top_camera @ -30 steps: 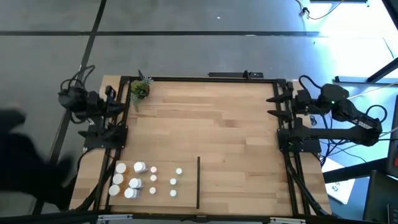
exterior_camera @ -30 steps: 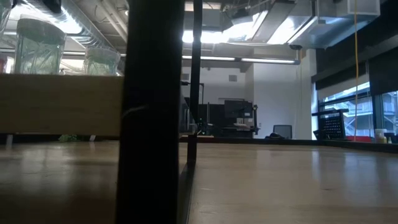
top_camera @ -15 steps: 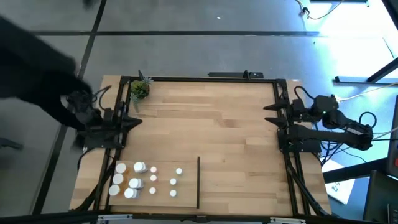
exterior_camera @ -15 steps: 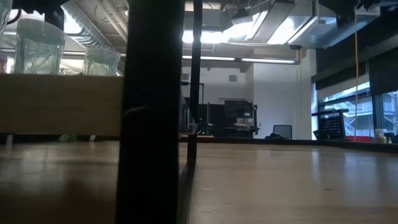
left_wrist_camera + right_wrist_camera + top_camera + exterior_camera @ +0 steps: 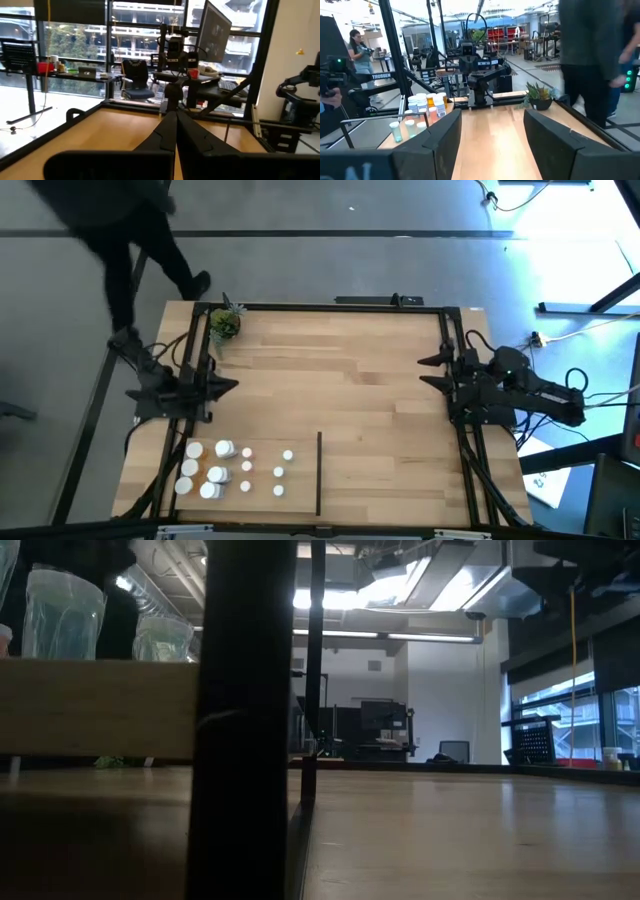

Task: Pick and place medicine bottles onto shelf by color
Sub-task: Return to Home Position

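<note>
Grippers at opposite shelf (image 5: 350, 370) edges, both empty.
Left gripper (image 5: 228, 385): fingers pressed together. Right gripper (image 5: 422, 371): fingers partly open. Medicine bottles (image 5: 228, 468) stand clustered well apart from both, nearer the left gripper, near the divider strip (image 5: 319, 472). A dark post (image 5: 245, 720) blocks much of the low view.

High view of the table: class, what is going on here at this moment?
Nothing is held. The left arm is moving at the left edge of the shelf, jaws shut; the right arm at its right edge, jaws open. The medicine bottles, white and orange, stand grouped on the left arm's side of the black divider strip. A potted plant stands in a corner; a person is just beyond it.
</note>
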You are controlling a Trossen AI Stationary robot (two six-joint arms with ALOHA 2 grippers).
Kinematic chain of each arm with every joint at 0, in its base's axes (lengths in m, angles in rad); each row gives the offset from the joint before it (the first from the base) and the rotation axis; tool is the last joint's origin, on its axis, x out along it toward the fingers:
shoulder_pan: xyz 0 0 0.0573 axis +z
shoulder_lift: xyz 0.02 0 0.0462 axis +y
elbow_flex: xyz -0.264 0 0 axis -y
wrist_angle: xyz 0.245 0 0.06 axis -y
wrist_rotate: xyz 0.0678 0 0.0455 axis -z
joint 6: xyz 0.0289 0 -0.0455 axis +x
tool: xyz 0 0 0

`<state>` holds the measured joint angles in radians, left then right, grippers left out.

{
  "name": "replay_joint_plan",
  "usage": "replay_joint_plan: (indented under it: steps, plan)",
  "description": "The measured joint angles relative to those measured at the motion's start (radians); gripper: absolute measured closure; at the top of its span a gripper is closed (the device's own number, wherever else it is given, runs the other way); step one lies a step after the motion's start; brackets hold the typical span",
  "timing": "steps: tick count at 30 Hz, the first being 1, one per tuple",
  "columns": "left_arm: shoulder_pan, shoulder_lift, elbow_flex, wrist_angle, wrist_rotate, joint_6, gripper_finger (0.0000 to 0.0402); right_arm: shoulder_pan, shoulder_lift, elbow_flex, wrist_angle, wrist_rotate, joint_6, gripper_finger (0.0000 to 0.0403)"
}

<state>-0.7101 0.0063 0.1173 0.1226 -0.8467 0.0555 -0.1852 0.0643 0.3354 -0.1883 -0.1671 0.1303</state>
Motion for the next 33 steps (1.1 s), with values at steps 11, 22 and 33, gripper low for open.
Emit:
replay_joint_plan:
  steps: [11, 22, 33]
  plan:
    - [0.071, 0.0, -0.109, 0.06, 0.003, -0.031, 0.0401, 0.0, -0.062, -0.153, 0.096, -0.002, -0.009, 0.0185]
    - [0.104, 0.0, -0.109, 0.042, 0.014, 0.016, 0.0399, 0.0, -0.055, -0.329, 0.267, -0.001, -0.008, 0.0185]
    - [0.104, 0.0, -0.109, 0.026, -0.075, 0.011, 0.0387, 0.0, -0.056, -0.329, 0.266, -0.001, -0.113, 0.0185]
